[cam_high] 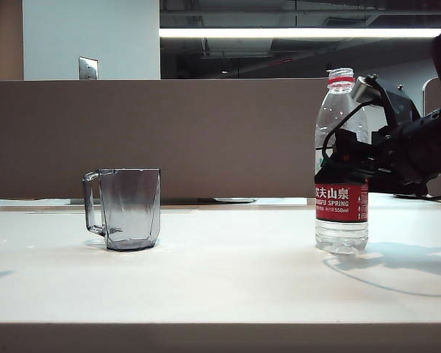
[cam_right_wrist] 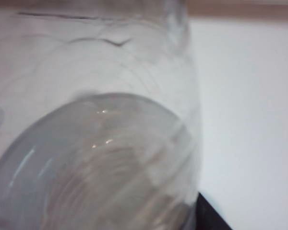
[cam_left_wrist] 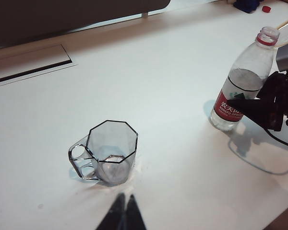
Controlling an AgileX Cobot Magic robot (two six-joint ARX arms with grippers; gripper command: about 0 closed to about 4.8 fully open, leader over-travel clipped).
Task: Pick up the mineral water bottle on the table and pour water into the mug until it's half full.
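The step in hand looks like the grasp: the bottle is not yet lifted and the mug holds no water that I can see.

Nearest, the left end effector (cam_left_wrist: 124,211) hangs idle just short of the mug (cam_high: 126,208), its fingers together. The mug stands upright on the left of the tabletop (cam_high: 228,272), handle to the left.

Well apart to the right, the bottle (cam_high: 342,169) stands upright, cap off, partly filled. The right end effector (cam_high: 336,163) reaches in from the right at label height, its fingers either side of the body (the right wrist view is filled by blurred clear plastic, so I cannot tell whether the fingers already press on it).

The next move, as I judge it, calls for a firm squeeze without crushing the soft wall, then a level lift and carry left to the mug.

The tabletop is white, with a red cap, a dark blue item and a clear tray-like item also on it at the far right. Beyond it runs a brown partition (cam_high: 228,132), then a dim room with a strip light (cam_high: 301,33).
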